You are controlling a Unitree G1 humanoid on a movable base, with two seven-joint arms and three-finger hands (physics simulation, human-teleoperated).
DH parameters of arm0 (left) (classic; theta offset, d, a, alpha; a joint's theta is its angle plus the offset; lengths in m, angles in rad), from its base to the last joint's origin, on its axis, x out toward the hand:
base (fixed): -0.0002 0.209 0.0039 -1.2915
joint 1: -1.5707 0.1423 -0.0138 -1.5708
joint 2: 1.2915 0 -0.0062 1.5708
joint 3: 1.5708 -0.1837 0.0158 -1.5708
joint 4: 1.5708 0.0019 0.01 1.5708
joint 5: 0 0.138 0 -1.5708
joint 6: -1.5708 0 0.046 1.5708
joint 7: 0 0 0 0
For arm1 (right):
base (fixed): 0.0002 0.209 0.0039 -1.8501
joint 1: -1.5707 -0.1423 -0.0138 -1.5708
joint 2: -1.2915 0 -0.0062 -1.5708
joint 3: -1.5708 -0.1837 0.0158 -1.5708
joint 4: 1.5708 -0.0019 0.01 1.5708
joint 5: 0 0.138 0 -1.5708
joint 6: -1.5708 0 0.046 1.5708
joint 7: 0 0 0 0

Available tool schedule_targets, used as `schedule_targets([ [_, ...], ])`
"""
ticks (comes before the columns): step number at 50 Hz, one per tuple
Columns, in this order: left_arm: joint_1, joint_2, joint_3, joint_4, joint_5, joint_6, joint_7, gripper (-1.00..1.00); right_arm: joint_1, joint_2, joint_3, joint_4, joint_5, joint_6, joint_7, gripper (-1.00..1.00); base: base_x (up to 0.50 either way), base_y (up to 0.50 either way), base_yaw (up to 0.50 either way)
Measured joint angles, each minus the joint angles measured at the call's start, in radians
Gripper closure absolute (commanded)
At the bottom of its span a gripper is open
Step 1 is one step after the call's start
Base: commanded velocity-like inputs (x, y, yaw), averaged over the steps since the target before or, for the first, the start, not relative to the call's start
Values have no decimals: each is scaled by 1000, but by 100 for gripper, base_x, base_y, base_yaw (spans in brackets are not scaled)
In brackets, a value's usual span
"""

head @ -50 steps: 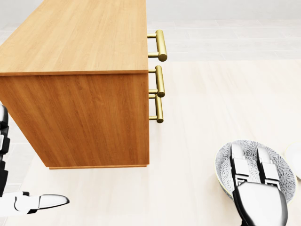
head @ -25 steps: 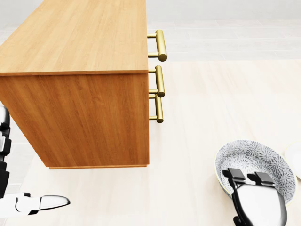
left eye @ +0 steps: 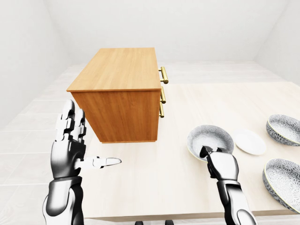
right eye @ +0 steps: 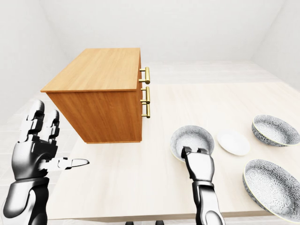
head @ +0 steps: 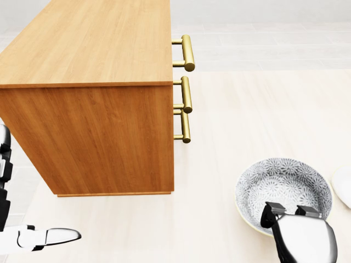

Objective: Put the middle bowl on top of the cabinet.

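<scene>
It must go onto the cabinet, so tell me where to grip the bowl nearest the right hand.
Take the middle bowl by the rim nearest the head view's bottom, coming from there with the right hand, fingers hooked inside the lip. It is wide, shallow and open, so only the rim fits a hand; a plate lies to its right.

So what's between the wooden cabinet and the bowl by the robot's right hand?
Nothing but bare table lies between the cabinet and the bowl. The head view shows that stretch best.
</scene>
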Motion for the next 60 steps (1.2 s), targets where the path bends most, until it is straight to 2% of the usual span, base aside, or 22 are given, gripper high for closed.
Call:
schedule_targets([
  [13,0,-1,2,-4,-1,0,0,-100,15,5,-9,-30,13,-9,37,99,0,0,0],
  [43,4,-3,15,-37,-5,0,-7,-100,17,26,-51,-164,34,-19,127,100,0,0,0],
  [51,7,-5,18,-38,-7,0,-10,-100,-30,40,-75,-232,77,10,195,100,0,0,0],
  [60,13,-8,21,-38,-10,0,-14,-100,-101,53,-90,-320,107,66,284,100,0,0,0],
])
